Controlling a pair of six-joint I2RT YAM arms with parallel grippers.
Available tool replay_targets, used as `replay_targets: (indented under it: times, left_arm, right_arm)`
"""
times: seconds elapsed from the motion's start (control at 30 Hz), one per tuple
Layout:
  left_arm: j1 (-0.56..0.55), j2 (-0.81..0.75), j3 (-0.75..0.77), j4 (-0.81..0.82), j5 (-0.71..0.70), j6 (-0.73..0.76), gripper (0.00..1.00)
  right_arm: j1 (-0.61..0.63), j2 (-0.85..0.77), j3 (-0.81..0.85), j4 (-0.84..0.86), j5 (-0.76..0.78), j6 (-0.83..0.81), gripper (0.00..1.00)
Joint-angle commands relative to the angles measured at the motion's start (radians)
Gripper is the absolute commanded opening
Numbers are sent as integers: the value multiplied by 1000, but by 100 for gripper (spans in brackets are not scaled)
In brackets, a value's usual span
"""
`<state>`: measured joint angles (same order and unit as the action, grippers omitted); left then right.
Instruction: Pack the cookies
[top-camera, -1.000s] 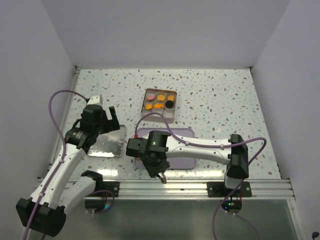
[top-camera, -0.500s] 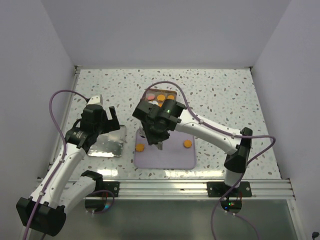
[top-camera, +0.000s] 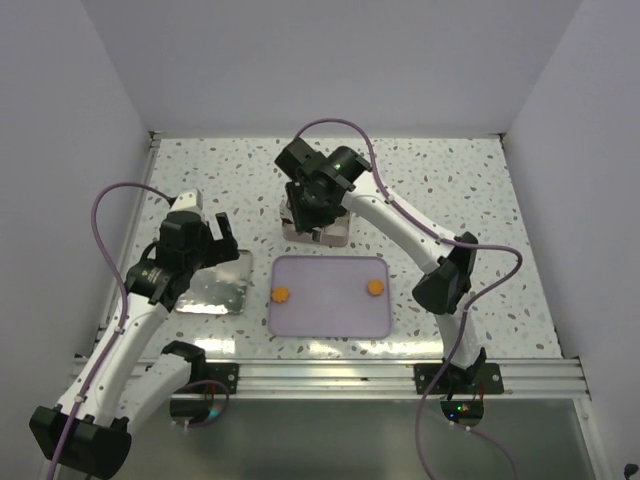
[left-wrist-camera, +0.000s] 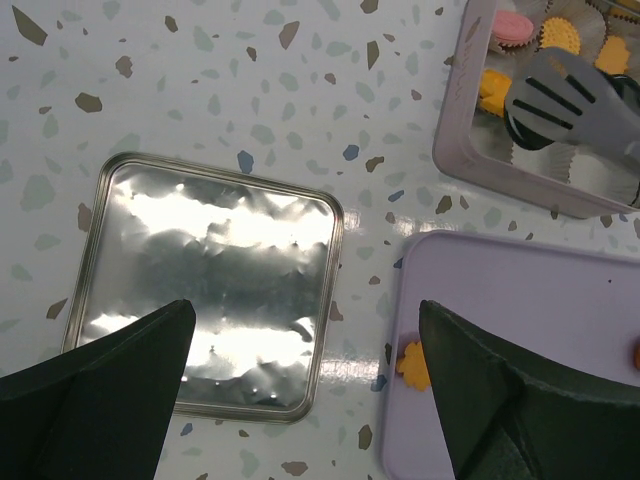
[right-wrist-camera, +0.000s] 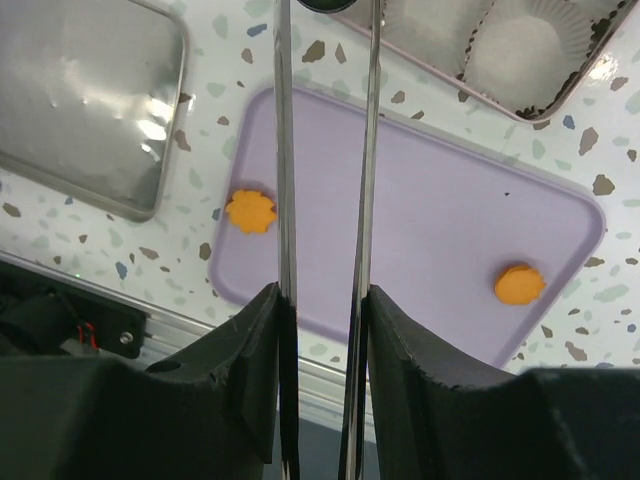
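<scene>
Two orange cookies (top-camera: 281, 294) (top-camera: 374, 288) lie on the lavender tray (top-camera: 330, 310); they also show in the right wrist view (right-wrist-camera: 250, 211) (right-wrist-camera: 519, 284). The square tin (top-camera: 338, 236) stands behind the tray and holds a pink cookie (left-wrist-camera: 512, 25) and several orange cookies (left-wrist-camera: 560, 35). My right gripper (top-camera: 315, 205) is shut on metal tongs (right-wrist-camera: 283, 150), and the slotted tong head (left-wrist-camera: 560, 95) hovers over the tin. Something dark sits between the tong tips at the frame's top edge. My left gripper (top-camera: 205, 235) is open and empty above the table beside the tray.
The tin's shiny lid (top-camera: 215, 283) lies flat left of the tray, under my left gripper (left-wrist-camera: 305, 310). Empty white paper cups (right-wrist-camera: 520, 50) fill the tin's near cells. White walls close in the table; a metal rail (top-camera: 400, 375) runs along the front.
My right arm swung with the tongs from the front edge, over the tray, back to above the tin. The two orange cookies on the tray came into view. My left arm barely moved.
</scene>
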<state>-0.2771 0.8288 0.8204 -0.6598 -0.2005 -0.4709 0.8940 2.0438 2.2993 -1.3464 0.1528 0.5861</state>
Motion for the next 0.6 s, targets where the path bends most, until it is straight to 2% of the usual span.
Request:
replay_targets:
  times: [0.0, 0.3, 0.57]
  left_arm:
    - [-4, 0, 0, 35, 7, 5, 100]
    - [-2, 7, 2, 31, -8, 2, 100]
    - [4, 12, 2, 29, -11, -2, 100]
  right_arm:
    - [-16, 18, 40, -186, -55, -48, 32]
    - [-47, 9, -64, -128, -82, -66, 32]
    - [-61, 23, -60, -125, -78, -83, 39]
